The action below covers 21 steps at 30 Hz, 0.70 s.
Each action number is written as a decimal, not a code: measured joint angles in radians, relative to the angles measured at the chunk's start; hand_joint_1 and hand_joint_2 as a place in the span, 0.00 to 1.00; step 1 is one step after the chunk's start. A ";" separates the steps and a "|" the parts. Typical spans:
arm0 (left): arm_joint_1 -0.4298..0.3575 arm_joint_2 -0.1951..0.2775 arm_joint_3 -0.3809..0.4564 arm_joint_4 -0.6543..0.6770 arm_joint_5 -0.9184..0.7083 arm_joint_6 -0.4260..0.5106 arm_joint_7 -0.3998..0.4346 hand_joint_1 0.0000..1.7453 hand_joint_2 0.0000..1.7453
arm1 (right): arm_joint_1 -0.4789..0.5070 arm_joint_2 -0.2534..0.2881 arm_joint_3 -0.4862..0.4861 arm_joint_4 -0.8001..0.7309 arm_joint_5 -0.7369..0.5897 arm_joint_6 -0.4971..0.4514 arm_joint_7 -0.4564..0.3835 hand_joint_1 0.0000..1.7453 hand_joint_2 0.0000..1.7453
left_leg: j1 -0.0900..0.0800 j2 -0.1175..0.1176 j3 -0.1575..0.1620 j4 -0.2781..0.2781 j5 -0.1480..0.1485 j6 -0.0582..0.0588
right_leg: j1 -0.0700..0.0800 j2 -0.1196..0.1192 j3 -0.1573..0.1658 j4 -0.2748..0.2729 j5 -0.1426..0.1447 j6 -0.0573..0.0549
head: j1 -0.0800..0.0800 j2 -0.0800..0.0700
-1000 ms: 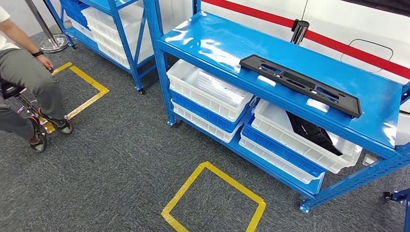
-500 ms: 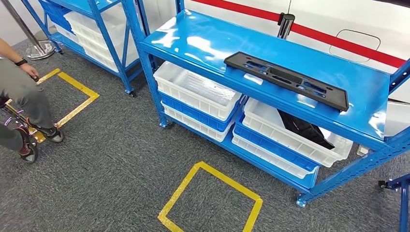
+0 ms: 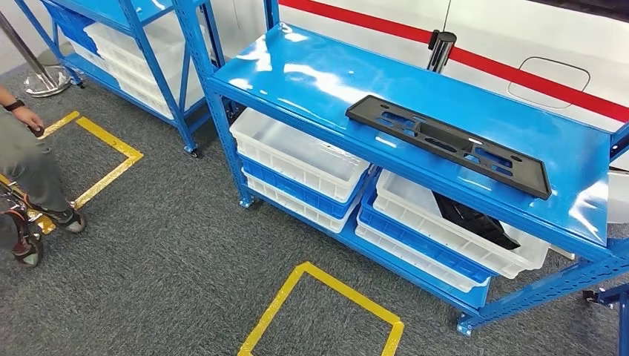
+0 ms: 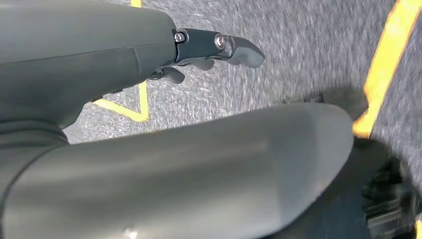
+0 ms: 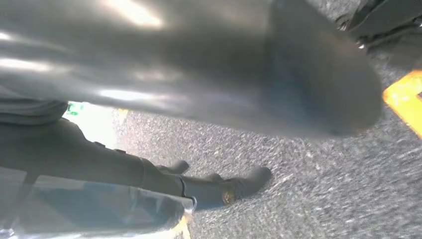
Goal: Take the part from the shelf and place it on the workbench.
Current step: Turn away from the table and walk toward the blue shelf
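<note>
A long flat black part (image 3: 449, 144) with several cut-outs lies on the top of the blue shelf (image 3: 311, 70), towards its right end. It lies at a slant, near the front edge. My left hand (image 4: 199, 47) hangs over grey carpet with its fingers stretched out and nothing in it. My right hand (image 5: 164, 177) also hangs over the carpet, its dark fingers (image 5: 239, 183) extended and holding nothing. Both hands are far from the part.
White and blue bins (image 3: 297, 159) sit on the lower shelf levels; the right-hand white bin (image 3: 445, 222) holds another black piece (image 3: 471, 219). A yellow tape square (image 3: 323, 311) marks the carpet before the shelf. A second shelf (image 3: 133, 37) stands far left. A seated person (image 3: 26, 170) is at the left edge.
The whole picture has shifted: my view has moved, so the shelf sits further left and the person has slid towards the left edge. The part has not moved on the shelf.
</note>
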State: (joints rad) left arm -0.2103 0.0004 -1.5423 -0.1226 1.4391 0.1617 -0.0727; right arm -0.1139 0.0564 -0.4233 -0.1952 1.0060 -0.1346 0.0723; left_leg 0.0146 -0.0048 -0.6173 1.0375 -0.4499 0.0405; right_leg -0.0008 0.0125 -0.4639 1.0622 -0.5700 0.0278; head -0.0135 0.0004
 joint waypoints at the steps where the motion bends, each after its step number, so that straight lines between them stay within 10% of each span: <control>1: -0.001 0.000 0.000 0.000 0.001 -0.001 0.000 0.00 0.00 | -0.002 0.000 -0.001 0.000 0.000 0.000 0.000 0.00 0.00 | 0.002 -0.001 0.013 -0.005 -0.004 0.004 | -0.002 -0.001 -0.032 0.053 -0.003 0.000 | 0.001 0.000; 4: -0.003 0.000 0.000 0.000 0.002 -0.003 0.000 0.00 0.00 | -0.003 0.001 -0.003 0.000 0.001 0.000 0.000 0.00 0.00 | 0.002 0.000 0.039 -0.007 -0.028 0.009 | -0.009 -0.002 -0.163 0.223 -0.059 -0.007 | 0.002 0.000; 6: -0.001 -0.001 0.000 0.000 0.002 -0.003 0.002 0.00 0.00 | 0.003 -0.001 -0.004 0.000 0.001 0.000 0.000 0.00 0.00 | 0.003 -0.004 0.065 -0.007 -0.050 0.006 | -0.013 -0.002 -0.209 0.221 -0.089 0.001 | 0.002 0.000; 10: 0.000 0.000 0.000 0.000 0.001 -0.003 0.004 0.00 0.00 | 0.008 -0.001 -0.004 0.002 0.004 0.000 0.000 0.00 0.00 | 0.005 -0.006 0.117 -0.007 -0.096 -0.015 | -0.022 -0.018 -0.181 0.015 0.075 0.041 | 0.004 0.000; 13: -0.002 -0.001 0.000 0.000 0.000 -0.003 0.007 0.00 0.00 | 0.005 -0.001 -0.004 0.003 0.007 0.000 0.001 0.00 0.00 | 0.008 -0.003 0.137 -0.003 -0.114 -0.037 | -0.009 -0.022 -0.159 -0.009 0.107 -0.003 | 0.002 0.000; 17: -0.011 -0.004 0.000 0.000 0.000 -0.004 0.006 0.00 0.00 | 0.001 -0.005 -0.005 0.003 0.015 0.000 -0.001 0.00 1.00 | 0.015 0.002 0.072 0.143 -0.128 -0.050 | -0.014 -0.015 -0.113 -0.021 0.096 -0.043 | 0.000 0.000; 21: -0.009 -0.004 0.000 0.000 0.000 -0.007 -0.004 0.00 0.00 | 0.000 -0.007 -0.007 0.003 0.016 0.002 -0.005 0.00 1.00 | 0.014 0.002 -0.066 0.277 -0.202 -0.053 | -0.004 -0.008 -0.090 -0.022 0.075 -0.061 | -0.002 0.000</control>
State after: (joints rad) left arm -0.2197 -0.0039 -1.5423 -0.1228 1.4392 0.1552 -0.0767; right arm -0.1142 0.0497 -0.4305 -0.1925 1.0218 -0.1325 0.0675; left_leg 0.0283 -0.0029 -0.6834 1.3141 -0.6521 -0.0127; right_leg -0.0052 0.0050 -0.5538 1.0400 -0.4954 -0.0330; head -0.0155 0.0005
